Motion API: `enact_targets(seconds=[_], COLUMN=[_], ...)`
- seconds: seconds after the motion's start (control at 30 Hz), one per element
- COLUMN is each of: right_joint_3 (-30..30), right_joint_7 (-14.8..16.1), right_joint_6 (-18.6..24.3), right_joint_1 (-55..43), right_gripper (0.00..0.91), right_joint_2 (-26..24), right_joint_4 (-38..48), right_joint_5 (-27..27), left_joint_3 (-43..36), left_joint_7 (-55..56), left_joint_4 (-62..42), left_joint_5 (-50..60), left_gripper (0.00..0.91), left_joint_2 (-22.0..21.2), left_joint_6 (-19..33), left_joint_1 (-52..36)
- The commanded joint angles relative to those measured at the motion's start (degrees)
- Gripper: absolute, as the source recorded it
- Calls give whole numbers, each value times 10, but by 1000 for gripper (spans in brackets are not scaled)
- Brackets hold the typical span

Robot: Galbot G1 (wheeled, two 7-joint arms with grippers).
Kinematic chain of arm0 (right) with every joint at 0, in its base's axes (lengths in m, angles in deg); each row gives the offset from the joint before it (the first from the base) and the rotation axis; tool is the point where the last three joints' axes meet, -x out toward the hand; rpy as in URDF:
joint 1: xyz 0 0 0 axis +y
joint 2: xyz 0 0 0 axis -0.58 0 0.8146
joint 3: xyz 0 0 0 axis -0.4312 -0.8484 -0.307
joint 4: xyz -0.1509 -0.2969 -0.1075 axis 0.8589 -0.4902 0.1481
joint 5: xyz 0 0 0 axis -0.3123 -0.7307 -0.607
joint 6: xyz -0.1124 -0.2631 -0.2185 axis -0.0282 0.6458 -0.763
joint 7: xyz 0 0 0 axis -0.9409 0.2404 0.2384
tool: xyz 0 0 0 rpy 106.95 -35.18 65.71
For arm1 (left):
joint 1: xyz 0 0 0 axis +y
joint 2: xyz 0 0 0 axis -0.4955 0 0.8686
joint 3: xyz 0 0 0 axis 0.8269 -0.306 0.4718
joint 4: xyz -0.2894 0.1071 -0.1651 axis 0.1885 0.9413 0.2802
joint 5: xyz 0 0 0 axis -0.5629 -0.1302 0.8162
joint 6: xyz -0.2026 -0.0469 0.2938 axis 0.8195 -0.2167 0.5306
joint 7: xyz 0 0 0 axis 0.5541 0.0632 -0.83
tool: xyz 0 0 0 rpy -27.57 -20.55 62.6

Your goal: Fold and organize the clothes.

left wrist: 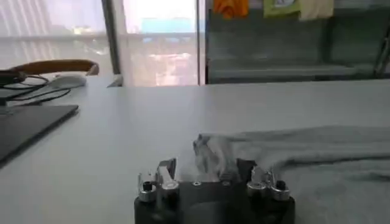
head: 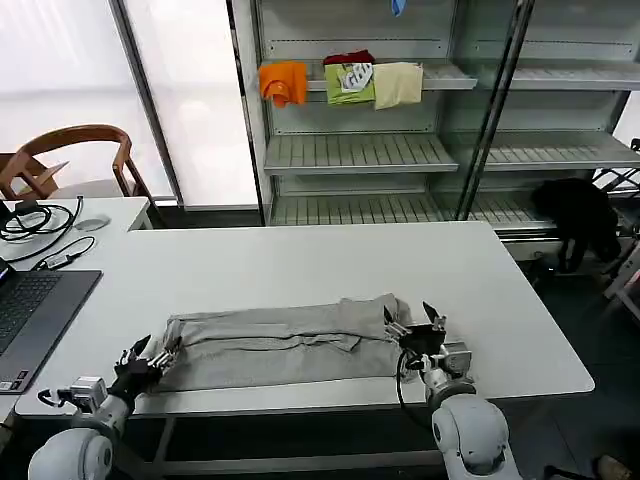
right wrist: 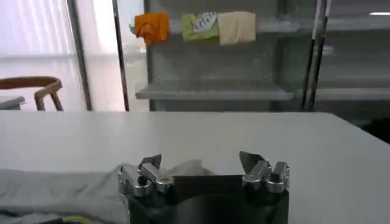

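Daylight poured in from the frosted window (head: 70, 70) at ten o'clock, blowing it out to near white. The white table (head: 300, 260) was evenly lit, with only soft, faint shadows. Both wrist views looked hazy, the left one softest, its far shelves (left wrist: 292, 36) blurred.

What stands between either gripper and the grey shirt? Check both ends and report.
Nothing visible does. The left gripper sits right at the left end of the grey shirt and the right gripper at its right end, both open, on the white table.
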Motion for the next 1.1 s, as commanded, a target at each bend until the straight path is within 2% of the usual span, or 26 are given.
enact_targets(seconds=[0.03,0.13,0.17,0.63,0.87,1.0,1.1], right_joint_3=[-3,-4,-5,-2,-3,-1,0], right_joint_7=[-7,-7,-6,-9,-9,-8,-7], right_joint_6=[-11,-15,-15,-15,-15,-14,-14], right_joint_1=[-17,-20,-20,-22,-22,-25,-28], right_gripper=[907,907,907,907,907,907,907], right_joint_2=[3,5,5,9,8,5,2], right_joint_4=[-35,-38,-37,-23,-10,-1,8], right_joint_5=[16,16,15,14,9,8,7], left_joint_3=[-6,-7,-8,-22,-22,-1,47], left_joint_7=[52,52,51,33,52,49,12], left_joint_4=[15,11,10,19,12,14,17], left_joint_5=[12,9,7,-21,-20,-12,29], left_gripper=[584,60,20,0,0,0,0], left_joint_2=[-13,-15,-15,-21,-25,-17,4], left_joint_6=[4,3,2,-18,-7,-1,-3], left_joint_1=[15,13,13,12,-4,-10,-18])
